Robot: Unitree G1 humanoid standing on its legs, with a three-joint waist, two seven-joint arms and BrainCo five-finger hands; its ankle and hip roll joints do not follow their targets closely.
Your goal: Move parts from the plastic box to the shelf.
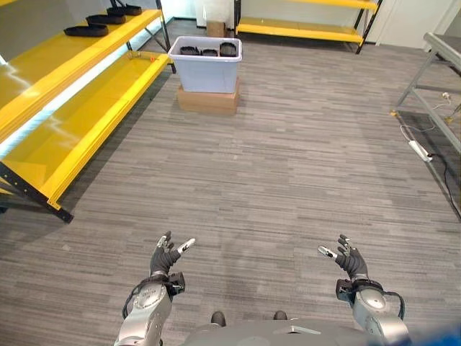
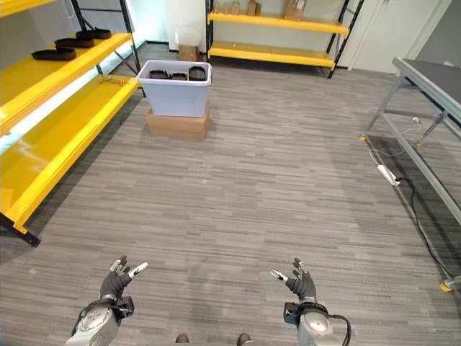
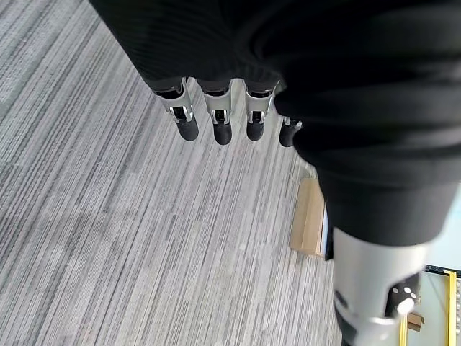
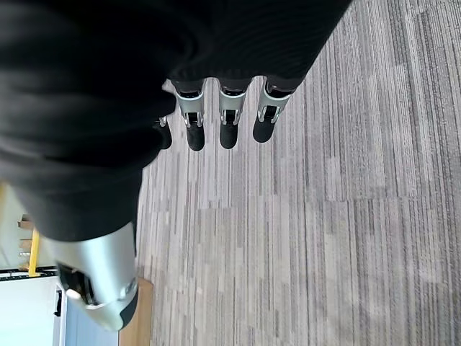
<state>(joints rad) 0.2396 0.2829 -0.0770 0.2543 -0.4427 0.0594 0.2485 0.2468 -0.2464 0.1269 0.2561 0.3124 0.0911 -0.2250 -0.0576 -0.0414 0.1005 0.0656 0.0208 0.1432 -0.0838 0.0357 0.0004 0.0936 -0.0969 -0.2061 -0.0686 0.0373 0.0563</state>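
A pale grey plastic box (image 1: 206,67) stands far ahead on a cardboard box (image 1: 207,99), holding several black parts (image 1: 209,50). To its left runs a yellow shelf (image 1: 86,94) with black parts (image 1: 86,30) lying on its upper level. My left hand (image 1: 166,257) hovers high over the floor, far from the box, fingers (image 3: 220,119) straight and holding nothing. My right hand (image 1: 348,258) hangs level with it, its fingers (image 4: 229,119) likewise straight and empty.
Grey striped carpet spans the wide gap between me and the box. A second yellow shelf (image 2: 277,40) lines the back wall. On the right stands a metal-framed table (image 2: 428,94), with a power strip (image 2: 387,175) and cable on the floor beside it.
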